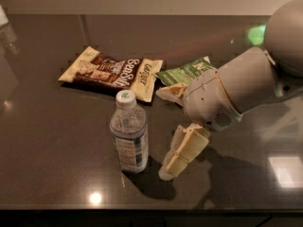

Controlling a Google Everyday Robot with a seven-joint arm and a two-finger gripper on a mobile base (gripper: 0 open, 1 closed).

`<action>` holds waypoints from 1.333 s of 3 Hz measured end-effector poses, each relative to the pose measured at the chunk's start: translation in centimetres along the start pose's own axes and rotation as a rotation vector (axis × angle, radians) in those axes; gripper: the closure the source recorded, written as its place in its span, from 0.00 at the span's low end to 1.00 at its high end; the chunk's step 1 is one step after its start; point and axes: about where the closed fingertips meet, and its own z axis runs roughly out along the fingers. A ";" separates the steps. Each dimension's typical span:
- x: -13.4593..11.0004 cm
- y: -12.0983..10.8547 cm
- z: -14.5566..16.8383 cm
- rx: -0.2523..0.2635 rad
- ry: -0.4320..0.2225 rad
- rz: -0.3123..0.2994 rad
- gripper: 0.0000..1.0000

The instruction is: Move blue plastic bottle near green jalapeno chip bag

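The blue plastic bottle [129, 138] stands upright on the dark table, clear with a white cap and a blue-and-white label. The green jalapeno chip bag [187, 71] lies flat behind and to its right, partly hidden by the arm. My gripper [162, 134] is just right of the bottle, low over the table and open. One cream finger [184, 150] reaches toward the bottle's base. The other finger [171, 91] lies further back by the green bag's near edge. Neither finger touches the bottle.
A larger brown-and-cream snack bag [111, 72] lies behind the bottle, left of the green bag. The dark table [52, 141] has its front edge close below the bottle. My bulky grey arm [241, 91] covers the right side.
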 end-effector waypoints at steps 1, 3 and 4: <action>-2.1 0.1 1.4 -0.030 -0.069 -0.010 0.00; -5.7 1.0 2.5 -0.097 -0.161 -0.022 0.00; -6.5 1.4 3.0 -0.122 -0.180 -0.021 0.18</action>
